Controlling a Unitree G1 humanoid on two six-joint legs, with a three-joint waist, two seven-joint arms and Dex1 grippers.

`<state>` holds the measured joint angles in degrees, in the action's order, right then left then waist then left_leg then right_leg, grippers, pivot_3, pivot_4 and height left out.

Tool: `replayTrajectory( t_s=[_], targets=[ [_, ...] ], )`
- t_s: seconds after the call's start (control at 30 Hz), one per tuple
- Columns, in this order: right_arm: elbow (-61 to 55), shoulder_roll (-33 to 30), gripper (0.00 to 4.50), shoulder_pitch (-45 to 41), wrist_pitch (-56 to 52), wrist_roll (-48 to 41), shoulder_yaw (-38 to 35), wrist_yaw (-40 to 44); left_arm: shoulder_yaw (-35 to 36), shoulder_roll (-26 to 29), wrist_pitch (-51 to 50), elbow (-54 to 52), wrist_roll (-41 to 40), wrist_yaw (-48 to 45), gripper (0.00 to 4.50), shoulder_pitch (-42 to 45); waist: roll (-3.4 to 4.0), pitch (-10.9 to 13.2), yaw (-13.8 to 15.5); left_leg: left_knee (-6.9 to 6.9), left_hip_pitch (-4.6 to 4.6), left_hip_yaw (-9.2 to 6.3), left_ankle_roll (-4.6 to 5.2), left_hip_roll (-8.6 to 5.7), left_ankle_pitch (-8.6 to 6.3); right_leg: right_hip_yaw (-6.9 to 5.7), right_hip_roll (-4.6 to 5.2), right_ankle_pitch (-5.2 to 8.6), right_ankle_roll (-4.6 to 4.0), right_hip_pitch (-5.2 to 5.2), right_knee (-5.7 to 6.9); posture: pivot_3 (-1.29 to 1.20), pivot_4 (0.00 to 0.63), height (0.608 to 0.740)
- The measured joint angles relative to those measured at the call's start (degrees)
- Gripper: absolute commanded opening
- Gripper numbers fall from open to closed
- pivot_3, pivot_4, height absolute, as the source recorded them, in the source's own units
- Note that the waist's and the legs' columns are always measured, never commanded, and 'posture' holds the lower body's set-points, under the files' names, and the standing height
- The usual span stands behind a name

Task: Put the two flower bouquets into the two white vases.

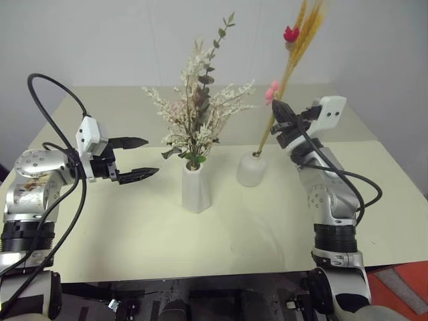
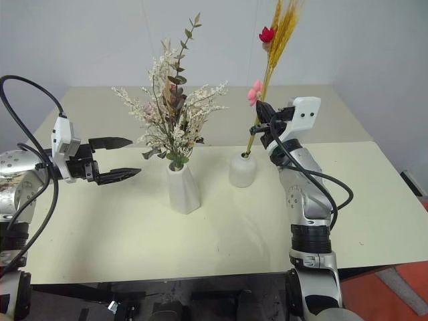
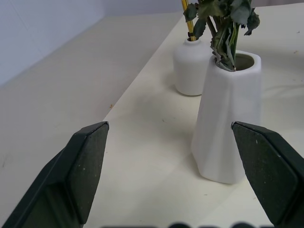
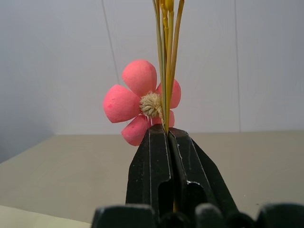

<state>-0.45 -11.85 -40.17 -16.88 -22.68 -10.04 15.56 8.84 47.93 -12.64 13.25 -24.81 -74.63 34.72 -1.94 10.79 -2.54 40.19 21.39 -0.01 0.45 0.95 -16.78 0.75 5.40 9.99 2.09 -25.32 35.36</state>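
Note:
The bushy bouquet of white sprigs and grey-green leaves stands upright in the tall white vase at the table's middle. My left gripper hangs open to the left of that vase, apart from it, its fingers level with the vase's body. The thin yellow stalk bundle with a pink bloom and a red bloom has its lower end in the short round vase. My right gripper is shut on these stalks just below the pink bloom.
The pale table reaches to a white wall behind. Its front edge lies just before me and its right edge runs past my right arm. An orange-red patch of floor shows at the lower right.

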Motion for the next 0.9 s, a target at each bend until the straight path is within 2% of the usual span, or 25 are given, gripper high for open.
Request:
replayTrajectory(
  t_s=[0.9],
  targets=[
    [-4.09, -0.21, 0.05, 0.55, -0.22, 0.12, 1.22, 0.45, 0.0, -0.18, 0.14, -0.02, 0.01, 0.85, 4.5, -0.65, 0.0, 0.0, 0.04, -0.02, 0.01, 0.0, 0.0, 0.0, 0.0, 0.0, 0.0, 0.0, 0.0, -0.01, -0.02, 0.0, 0.15, 0.74]
  ],
)
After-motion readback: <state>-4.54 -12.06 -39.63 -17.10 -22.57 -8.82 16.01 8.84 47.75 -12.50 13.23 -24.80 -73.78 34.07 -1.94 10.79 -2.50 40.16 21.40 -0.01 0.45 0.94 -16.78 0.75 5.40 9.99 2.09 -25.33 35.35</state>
